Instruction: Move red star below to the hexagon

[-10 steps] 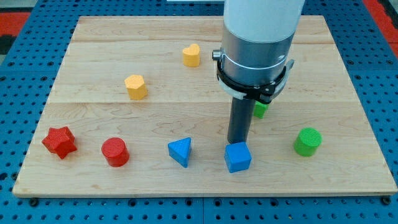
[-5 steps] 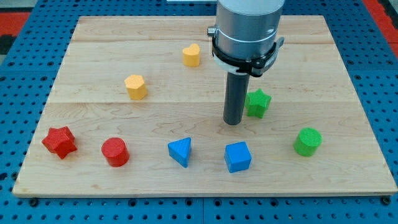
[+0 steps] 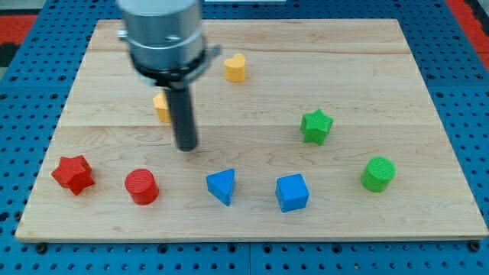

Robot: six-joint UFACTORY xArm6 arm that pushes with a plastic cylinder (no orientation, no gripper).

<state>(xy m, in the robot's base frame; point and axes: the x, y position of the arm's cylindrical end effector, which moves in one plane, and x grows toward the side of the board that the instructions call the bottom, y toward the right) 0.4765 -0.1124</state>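
Green star (image 3: 316, 126), blue cube (image 3: 292, 192), red cylinder (image 3: 141, 186)

The scene is evenly and brightly lit from above. Only short, soft shadows are cast on the tabletop (image 3: 252, 221), such as beneath the red star (image 3: 73, 174) to the lower left of the end effector (image 3: 186, 147). The end effector and its housing are smeared by motion blur; the blocks are rendered sharply. No glare is seen.
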